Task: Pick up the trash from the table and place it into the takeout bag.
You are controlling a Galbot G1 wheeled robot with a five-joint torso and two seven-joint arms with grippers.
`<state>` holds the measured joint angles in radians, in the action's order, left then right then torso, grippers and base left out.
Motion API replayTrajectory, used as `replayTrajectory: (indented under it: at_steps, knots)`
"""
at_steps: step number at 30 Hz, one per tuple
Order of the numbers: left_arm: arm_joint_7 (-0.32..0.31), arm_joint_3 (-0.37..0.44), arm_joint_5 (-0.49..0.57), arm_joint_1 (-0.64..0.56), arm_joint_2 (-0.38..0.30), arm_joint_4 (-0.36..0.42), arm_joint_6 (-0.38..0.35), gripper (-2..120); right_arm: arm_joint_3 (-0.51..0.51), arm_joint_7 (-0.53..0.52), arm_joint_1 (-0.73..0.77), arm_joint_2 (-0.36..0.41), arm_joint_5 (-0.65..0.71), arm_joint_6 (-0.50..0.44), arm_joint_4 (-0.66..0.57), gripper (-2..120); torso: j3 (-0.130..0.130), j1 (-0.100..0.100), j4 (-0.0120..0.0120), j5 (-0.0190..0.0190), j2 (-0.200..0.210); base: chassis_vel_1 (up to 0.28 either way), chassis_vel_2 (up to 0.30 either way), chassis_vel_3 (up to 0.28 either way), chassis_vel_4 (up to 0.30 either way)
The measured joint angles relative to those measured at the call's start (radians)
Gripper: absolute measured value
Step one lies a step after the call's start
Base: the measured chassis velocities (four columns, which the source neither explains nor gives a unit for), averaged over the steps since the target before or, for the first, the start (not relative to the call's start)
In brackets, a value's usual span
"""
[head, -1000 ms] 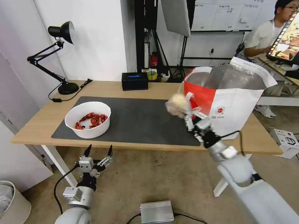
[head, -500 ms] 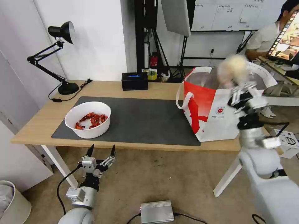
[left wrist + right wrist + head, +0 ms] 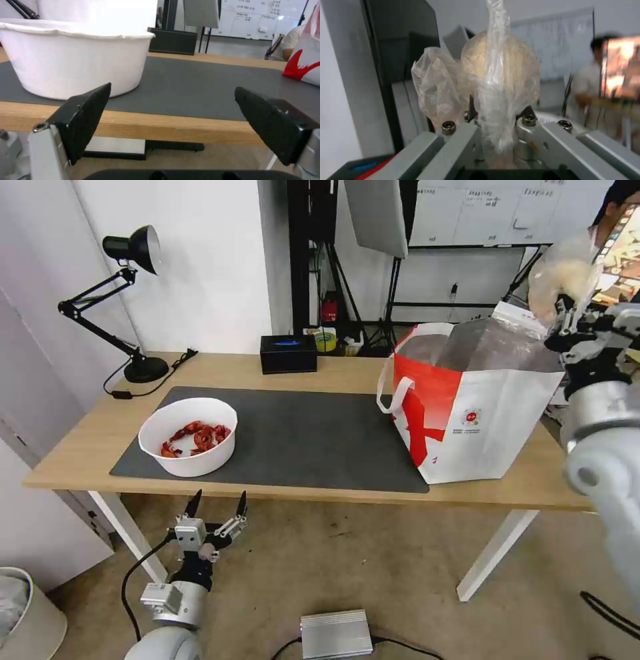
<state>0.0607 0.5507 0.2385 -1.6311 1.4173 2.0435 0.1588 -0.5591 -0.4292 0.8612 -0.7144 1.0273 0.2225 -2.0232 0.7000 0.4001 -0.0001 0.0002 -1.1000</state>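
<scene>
The right claw (image 3: pixel 496 120) pinches a clear bag (image 3: pixel 493 75) with a pale lump.

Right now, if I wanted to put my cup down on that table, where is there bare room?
The widest bare patch is the dark mat between the white bowl and the takeout bag. There is bare wood between the lamp base and the black box. The right end is crowded: the bag stands there and the right gripper holds a small clear bag above it.
</scene>
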Motion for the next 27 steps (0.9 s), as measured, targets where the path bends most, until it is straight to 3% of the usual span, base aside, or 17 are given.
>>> replayTrajectory:
  at_steps: [10,21,25,27]
  knots:
    - [0.003,0.004,0.005,-0.027,-0.006,0.028,0.003,100,0.114,-0.115,-0.210,0.046,0.320,0.165,0.088,4,0.000,0.000,0.0003,-0.0003,0.000,0.000,0.000,0.000,0.000]
    - [0.005,0.013,0.010,-0.037,-0.004,0.036,0.013,100,0.211,-0.281,-0.364,0.016,0.500,0.302,0.166,4,0.000,0.000,0.0003,-0.0003,0.000,0.000,0.000,0.000,0.000]
    - [0.005,0.018,0.018,-0.037,-0.005,0.039,0.014,100,0.219,-0.304,-0.375,0.009,0.522,0.329,0.177,10,0.000,0.000,0.0002,-0.0002,0.000,0.000,0.000,0.000,0.000]
    - [0.005,0.020,0.025,-0.036,-0.006,0.042,0.014,100,0.220,-0.323,-0.376,0.006,0.538,0.350,0.180,22,0.000,0.000,0.0001,-0.0003,0.000,0.000,0.000,0.000,0.000]
